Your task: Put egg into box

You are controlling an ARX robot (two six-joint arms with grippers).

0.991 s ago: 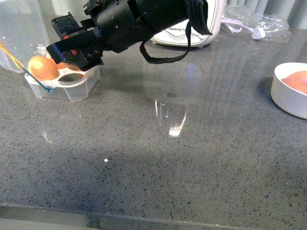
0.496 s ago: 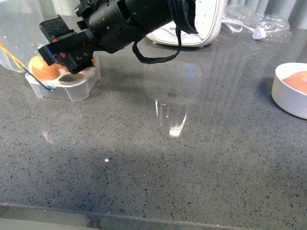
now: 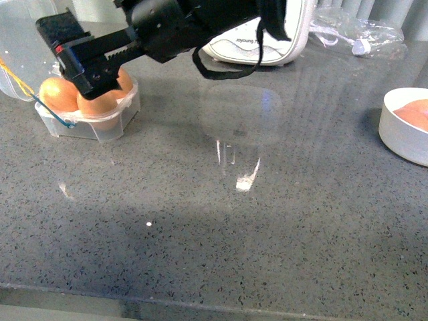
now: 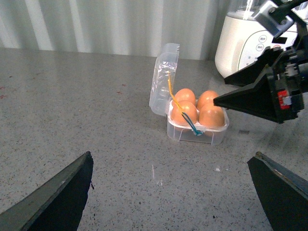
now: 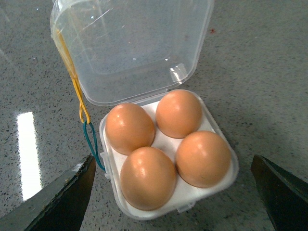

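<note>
The clear egg box (image 3: 87, 126) stands open at the far left of the table, lid (image 3: 27, 40) up, with yellow and blue bands on its left side. Brown eggs fill it; the near one (image 3: 97, 103) shows beside my right gripper (image 3: 70, 53), which hovers open and empty just above the box. In the right wrist view the box (image 5: 159, 208) has an egg (image 5: 147, 177) in every cell, between my spread fingers (image 5: 72, 192). My left gripper (image 4: 171, 159) is open and empty, low over the table in front of the box (image 4: 197, 135).
A round white bowl (image 3: 401, 134) holding another egg (image 3: 416, 114) sits at the right edge. A white kitchen appliance (image 3: 267, 40) and a clear plastic bag (image 3: 354, 30) stand at the back. The table is grey speckled stone.
My right gripper has shifted slightly, still just above the box. The near cell that was empty now holds an egg.
</note>
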